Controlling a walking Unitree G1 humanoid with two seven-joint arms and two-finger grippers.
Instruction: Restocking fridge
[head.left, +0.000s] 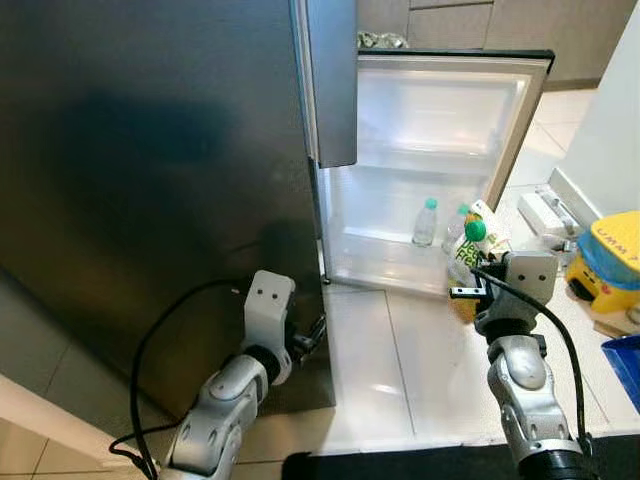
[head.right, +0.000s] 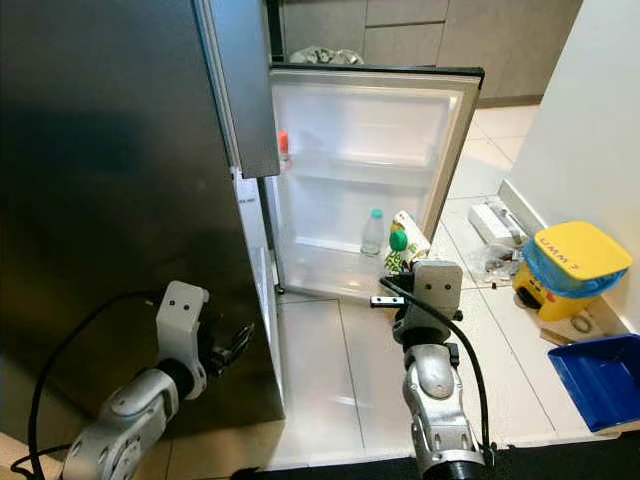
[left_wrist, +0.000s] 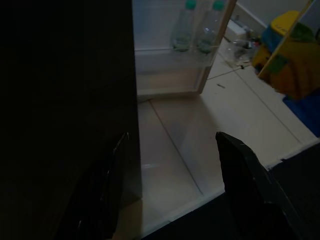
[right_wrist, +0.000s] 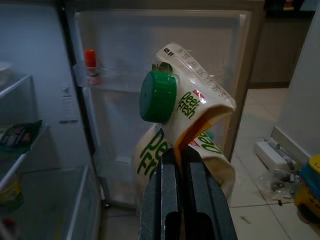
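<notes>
The fridge's lower door (head.left: 440, 110) stands open, and a clear water bottle with a green cap (head.left: 426, 222) sits in its bottom door shelf. My right gripper (right_wrist: 181, 155) is shut on the upper part of a crumpled white Peel Fresh juice carton with a green cap (right_wrist: 190, 115). It holds the carton (head.left: 478, 232) in front of that shelf. A small red-capped bottle (head.right: 283, 150) stands on a higher shelf. Low by the dark fridge front (head.left: 150, 180), my left gripper (head.left: 312, 335) is open with nothing between its fingers (left_wrist: 107, 190).
A yellow and blue container (head.right: 565, 265) and a blue tray (head.right: 595, 380) lie on the tiled floor to the right, beside a white wall. A white power strip (head.left: 545, 212) lies near the door's edge. Glass shelves (right_wrist: 30, 150) show inside the fridge.
</notes>
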